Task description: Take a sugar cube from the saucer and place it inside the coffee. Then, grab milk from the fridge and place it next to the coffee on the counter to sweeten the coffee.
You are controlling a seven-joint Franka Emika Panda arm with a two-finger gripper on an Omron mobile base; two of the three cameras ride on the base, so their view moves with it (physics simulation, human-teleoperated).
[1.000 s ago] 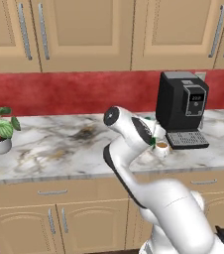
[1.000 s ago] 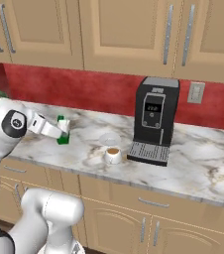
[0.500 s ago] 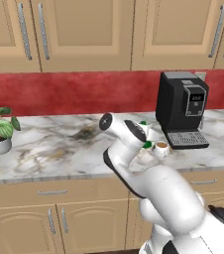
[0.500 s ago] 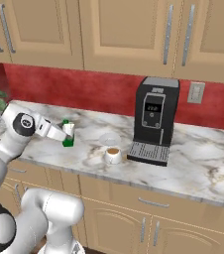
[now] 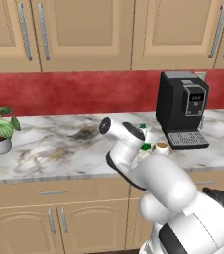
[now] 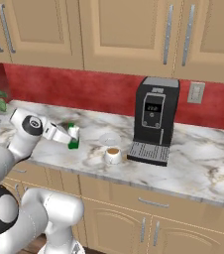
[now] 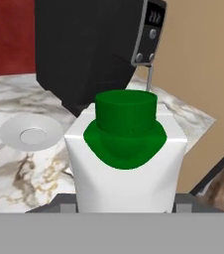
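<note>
- The hand (image 6: 68, 136) is closed partway around the milk (image 6: 74, 136), a small white carton with a green base and green cap, one finger on either side.
- From the hand's own camera the milk (image 7: 126, 154) stands right up close, its green cap on top and the white body between the fingers at the bottom.
- The carton is over the marble tabletop (image 6: 198, 163), to the left of the coffee; I cannot tell whether its base touches the surface or is just above it.
- The coffee (image 6: 113, 155) is a small white cup with brown liquid in it, standing on the tabletop just in front of the saucer.
- The saucer (image 6: 109, 139) lies flat and white behind the cup; I cannot make out a sugar cube on it.
- In the left base view the cup (image 5: 161, 147) sits just right of the arm's wrist, beside the drip tray of the black coffee machine (image 5: 181, 115).
- A potted plant (image 5: 0, 130) stands far off at the left end of the tabletop.
</note>
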